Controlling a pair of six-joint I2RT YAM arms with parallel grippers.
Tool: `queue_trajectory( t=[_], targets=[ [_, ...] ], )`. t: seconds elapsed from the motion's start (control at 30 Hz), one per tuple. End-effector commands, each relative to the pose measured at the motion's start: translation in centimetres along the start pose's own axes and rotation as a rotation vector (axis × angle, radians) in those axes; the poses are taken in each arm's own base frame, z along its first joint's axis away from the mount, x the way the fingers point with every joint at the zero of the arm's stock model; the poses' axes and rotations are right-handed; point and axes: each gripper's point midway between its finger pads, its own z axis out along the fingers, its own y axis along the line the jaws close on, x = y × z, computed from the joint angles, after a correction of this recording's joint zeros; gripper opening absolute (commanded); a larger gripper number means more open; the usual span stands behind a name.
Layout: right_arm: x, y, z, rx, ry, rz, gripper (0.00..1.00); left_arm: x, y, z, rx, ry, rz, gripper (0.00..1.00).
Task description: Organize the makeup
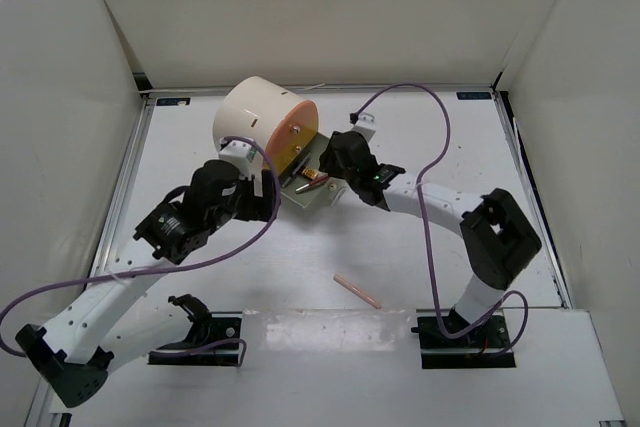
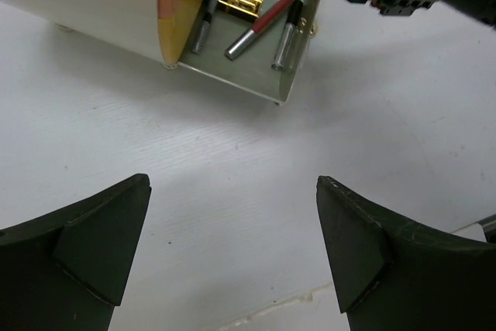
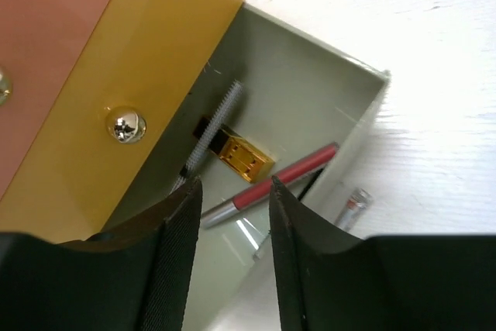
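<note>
**2 arms at the open drawer, top and wrist views.**
You see the table (image 1: 300,257) with the cream cylinder (image 1: 255,117) at 11 o'clock, its drawer (image 3: 310,75) open toward 5 o'clock. Your left gripper (image 2: 232,191) hovers over the table, fingers wide. Your right gripper (image 3: 232,199) hangs above the drawer, fingers narrowly apart, holding nothing. Inside lie the red pencil (image 3: 291,172), grey pencil (image 2: 209,5) and silver-capped pencil (image 2: 288,32). 1 pale pencil (image 1: 357,292) lies loose at 6 o'clock.

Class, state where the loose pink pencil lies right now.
In the top view the pink pencil lies on the table, near its front middle, between the left arm's base and the right arm's base, well short of the open drawer.
</note>
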Motion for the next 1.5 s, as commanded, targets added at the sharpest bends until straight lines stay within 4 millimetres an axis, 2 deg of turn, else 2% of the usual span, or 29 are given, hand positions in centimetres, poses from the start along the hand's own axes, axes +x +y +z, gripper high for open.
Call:
queue_trajectory(
  t=[0.0, 0.1, 0.13, 0.17, 0.2, 0.23, 0.27, 0.3, 0.33, 0.37, 0.4, 0.43, 0.5, 0.57, 0.63, 0.67, 0.73, 0.77, 0.93, 0.97, 1.13, 1.2, 1.33, 1.47],
  targets=[
    [-4.3, -0.5, -2.6, 0.006, -0.11, 0.017, 0.44, -0.3, -1.7, 0.1, 0.086, 0.024, 0.025, 0.98],
    [-6.4, -3.6, -4.5, 0.078, -0.148, -0.008, 0.46, 1.5, -5.1, 1.5, 0.239, 0.107, 0.1, 0.98],
    [-7.1, -6.3, -4.9, 0.141, -0.144, -0.01, 0.48, 2.2, -6.3, 1.5, 0.29, 0.135, 0.134, 0.98],
    [-7.7, -7.8, -6.0, 0.164, -0.146, -0.001, 0.51, 3.1, -7.2, 1.7, 0.319, 0.159, 0.173, 0.98],
    [-8.0, -9.4, -6.5, 0.188, -0.138, 0.01, 0.54, 4.8, -8.6, 1.6, 0.377, 0.193, 0.262, 0.98],
    [-8.3, -11.0, -7.1, 0.217, -0.13, 0.027, 0.6, 6.1, -9.8, 2.1, 0.42, 0.225, 0.319, 0.98],
    [-8.7, -14.2, -8.1, 0.254, -0.111, 0.058, 0.66, 7.6, -10.4, 2.4, 0.448, 0.253, 0.369, 0.98],
    [-8.7, -15.8, -8.5, 0.279, -0.098, 0.077, 0.71, 9.1, -11.7, 2.2, 0.504, 0.271, 0.457, 0.98],
    [-8.8, -17.3, -9.2, 0.31, -0.092, 0.093, 0.99, 10.1, -12.7, 3.0, 0.529, 0.289, 0.493, 0.98],
    [-9.0, -20.2, -10.1, 0.378, -0.083, 0.119, 0.99, 10.9, -13.2, 3.4, 0.546, 0.304, 0.524, 0.98],
    [-9.0, -21.0, -11.0, 0.387, -0.081, 0.122, 0.99, 11.5, -14.1, 3.5, 0.583, 0.316, 0.566, 0.98],
    [-8.9, -22.1, -11.7, 0.422, -0.075, 0.131, 0.99, 12.9, -15.2, 4.0, 0.646, 0.359, 0.609, 0.98],
    [-8.8, -24.4, -13.4, 0.484, -0.073, 0.147, 0.99, 13.9, -16.8, 4.0, 0.727, 0.366, 0.695, 0.98],
    [-9.3, -25.5, -14.8, 0.507, -0.088, 0.167, 0.99, 16.0, -17.9, 4.9, 0.767, 0.411, 0.746, 0.98],
    [-9.0, -25.8, -15.4, 0.489, -0.077, 0.184, 0.99, 17.6, -18.3, 5.3, 0.788, 0.449, 0.789, 0.98],
    [-8.9, -26.0, -15.6, 0.479, -0.075, 0.187, 0.99, 19.0, -18.7, 5.7, 0.79, 0.486, 0.814, 0.98],
    [-8.6, -26.3, -16.0, 0.462, -0.072, 0.207, 0.99, 20.3, -19.5, 5.5, 0.81, 0.502, 0.859, 0.98],
    [-8.4, -26.4, -16.2, 0.456, -0.064, 0.209, 0.99, 20.9, -19.7, 6.1, 0.787, 0.5, 0.878, 0.97],
    [-6.7, -26.7, -16.0, 0.426, 0.006, 0.228, 0.99, 22.7, -21.3, 6.2, 0.737, 0.405, 0.987, 0.96],
    [-6.5, -26.5, -15.9, 0.413, 0.018, 0.224, 0.99, 22.3, -21.3, 7.2, 0.678, 0.357, 1.0, 0.96],
    [-5.6, -26.0, -16.0, 0.376, 0.048, 0.234, 0.99, 23.3, -22.0, 8.6, 0.663, 0.333, 1.04, 0.94],
    [-5.2, -25.9, -15.9, 0.365, 0.063, 0.226, 0.99, 24.1, -22.3, 9.0, 0.681, 0.348, 1.049, 0.89],
    [-5.3, -26.0, -16.7, 0.377, 0.049, 0.216, 0.99, 26.4, -20.8, 10.1, 0.63, 0.426, 1.095, 0.81],
    [-6.1, -26.9, -17.5, 0.406, 0.013, 0.228, 0.99, 27.2, -20.1, 10.1, 0.608, 0.447, 1.098, 0.5]
  ],
)
